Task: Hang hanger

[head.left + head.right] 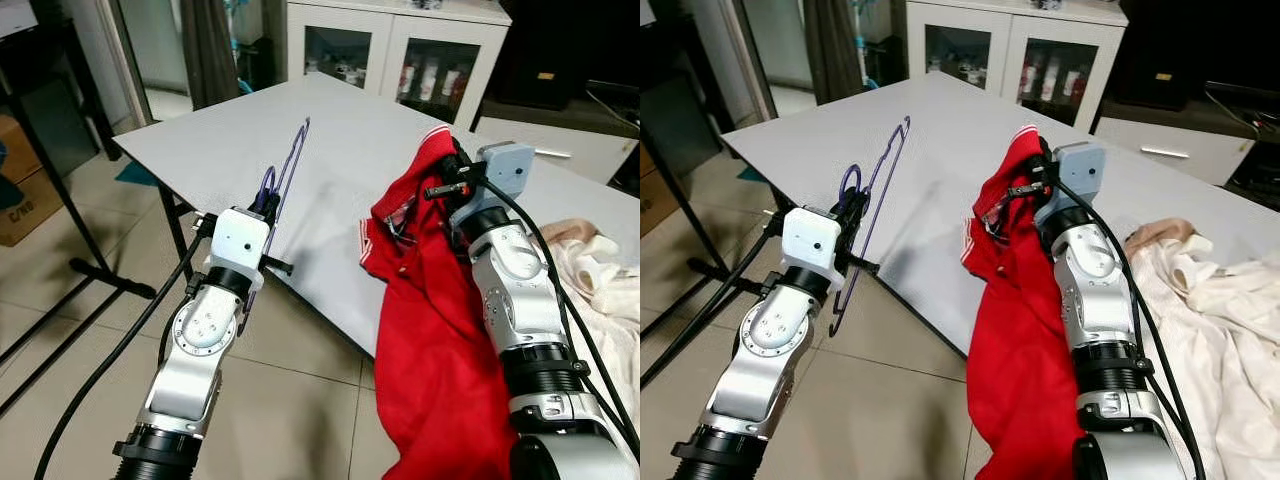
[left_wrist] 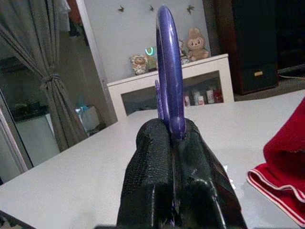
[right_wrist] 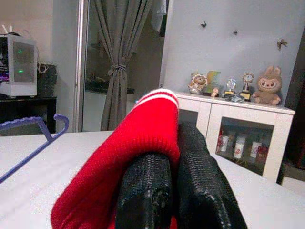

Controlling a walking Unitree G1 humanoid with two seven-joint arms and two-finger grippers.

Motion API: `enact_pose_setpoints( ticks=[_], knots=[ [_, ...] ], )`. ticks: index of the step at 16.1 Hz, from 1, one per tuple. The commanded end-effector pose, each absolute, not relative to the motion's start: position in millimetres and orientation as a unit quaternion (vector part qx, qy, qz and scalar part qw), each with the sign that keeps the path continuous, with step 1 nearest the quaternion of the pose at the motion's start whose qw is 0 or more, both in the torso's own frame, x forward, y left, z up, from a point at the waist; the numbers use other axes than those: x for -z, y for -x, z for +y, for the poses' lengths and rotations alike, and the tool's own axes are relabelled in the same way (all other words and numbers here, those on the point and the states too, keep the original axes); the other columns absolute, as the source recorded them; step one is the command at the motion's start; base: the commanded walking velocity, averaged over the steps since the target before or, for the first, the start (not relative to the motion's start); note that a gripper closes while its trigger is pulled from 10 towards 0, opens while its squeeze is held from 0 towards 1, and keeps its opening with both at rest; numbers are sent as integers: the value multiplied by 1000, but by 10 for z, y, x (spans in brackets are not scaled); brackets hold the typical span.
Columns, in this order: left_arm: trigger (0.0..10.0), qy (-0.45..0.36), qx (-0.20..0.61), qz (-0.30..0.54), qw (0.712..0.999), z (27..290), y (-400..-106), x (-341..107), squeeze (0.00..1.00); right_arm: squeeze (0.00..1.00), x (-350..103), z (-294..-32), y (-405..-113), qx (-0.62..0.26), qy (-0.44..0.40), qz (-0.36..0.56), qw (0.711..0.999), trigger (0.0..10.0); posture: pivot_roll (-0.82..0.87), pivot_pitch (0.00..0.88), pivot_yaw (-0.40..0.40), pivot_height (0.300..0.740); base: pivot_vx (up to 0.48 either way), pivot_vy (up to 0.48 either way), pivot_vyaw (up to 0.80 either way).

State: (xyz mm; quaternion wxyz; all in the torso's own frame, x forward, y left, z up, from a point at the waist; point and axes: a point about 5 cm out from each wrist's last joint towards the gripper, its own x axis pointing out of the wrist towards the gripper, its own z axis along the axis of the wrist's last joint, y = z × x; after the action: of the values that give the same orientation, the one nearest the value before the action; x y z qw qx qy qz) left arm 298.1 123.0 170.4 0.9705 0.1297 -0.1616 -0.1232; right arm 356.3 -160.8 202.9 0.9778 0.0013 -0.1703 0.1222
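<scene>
Left gripper [image 2: 176, 143] pinching purple hanger [image 1: 290, 165]; right gripper [image 3: 178, 167] clamping red garment [image 1: 430, 330] (over table [image 1: 330, 130]).

This is a lived-in room of a home. A white sideboard [image 3: 228, 121] with glass doors carries plush toys [image 3: 268, 86] and small trophies (bottles stand behind the glass), and grey curtains [image 3: 119, 57] are tied back beside a doorway. The floor is tiled [image 1: 300, 380], a large grey table [image 1: 340, 150] fills the middle, and pale laundry [image 1: 1210, 300] lies heaped on it.

one purple hanger [image 1: 290, 165], one red garment [image 1: 430, 330], one grey table [image 1: 330, 150], two hands
</scene>
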Motion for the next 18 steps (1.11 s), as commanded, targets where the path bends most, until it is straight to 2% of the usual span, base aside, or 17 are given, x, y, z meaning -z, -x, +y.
enact_pose_setpoints(
  ticks=[1,11,18],
  knots=[
    [10000,-127,128,-167,969,1213,-2983,-1748,0,0,-2031,-1649,-3559,-119,-10,-168,979,10000,115,29,-19,740,450,0,0],
    [10000,-122,120,-168,971,1221,-2966,-1751,0,0,-2076,-1626,-3574,-135,-9,-168,976,10000,118,36,-23,740,444,0,0],
    [10000,-126,137,-178,966,1179,-2940,-1763,0,0,-2074,-1653,-3624,-121,4,-153,981,10000,118,37,-20,740,0,0,0]
  ],
)
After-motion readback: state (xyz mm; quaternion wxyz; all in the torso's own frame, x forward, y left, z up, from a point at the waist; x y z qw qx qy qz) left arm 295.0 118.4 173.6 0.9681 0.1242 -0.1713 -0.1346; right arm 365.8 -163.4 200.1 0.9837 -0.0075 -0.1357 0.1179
